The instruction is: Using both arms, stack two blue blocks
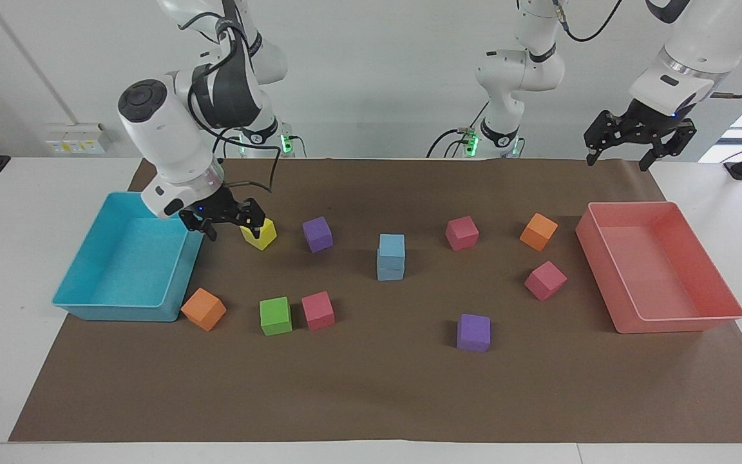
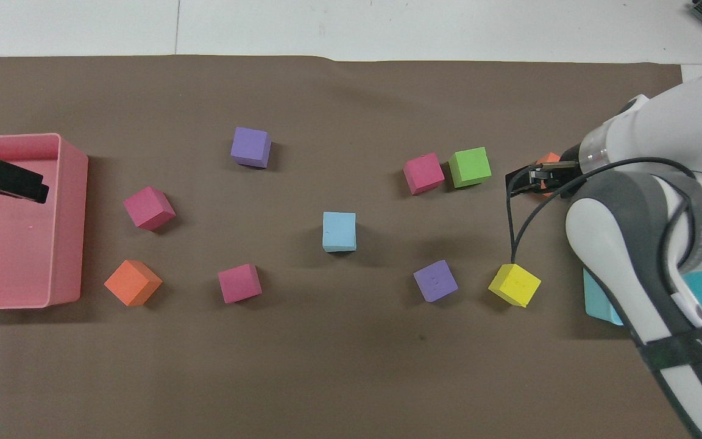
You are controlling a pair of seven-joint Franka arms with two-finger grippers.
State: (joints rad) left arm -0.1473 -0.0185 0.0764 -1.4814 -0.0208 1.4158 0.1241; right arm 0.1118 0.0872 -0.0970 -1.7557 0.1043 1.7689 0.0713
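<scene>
The two blue blocks (image 1: pixel 391 256) are already sitting one on top of the other in the middle of the brown mat (image 1: pixel 371 399), the upper cube squarely over the lower one — so the stack itself looks done to me. Neither arm is touching it. The right gripper (image 1: pixel 224 222) is hanging empty with its jaws spread, over the mat between the turquoise tray (image 1: pixel 87 303) and the yellow cube (image 1: pixel 260 234), well apart from the stack, which lies toward the left arm's end from it, past the purple cube (image 1: pixel 317 233). The left gripper (image 1: pixel 640 143) is also standing open and empty, raised over the mat's edge by the pink tray (image 1: pixel 680 322) at its own end — even farther off. Being cubes, the blocks have no long axis to line up with. Of the two, the right gripper is the nearer, though I judge nothing remains but for both arms to be clearing away.
</scene>
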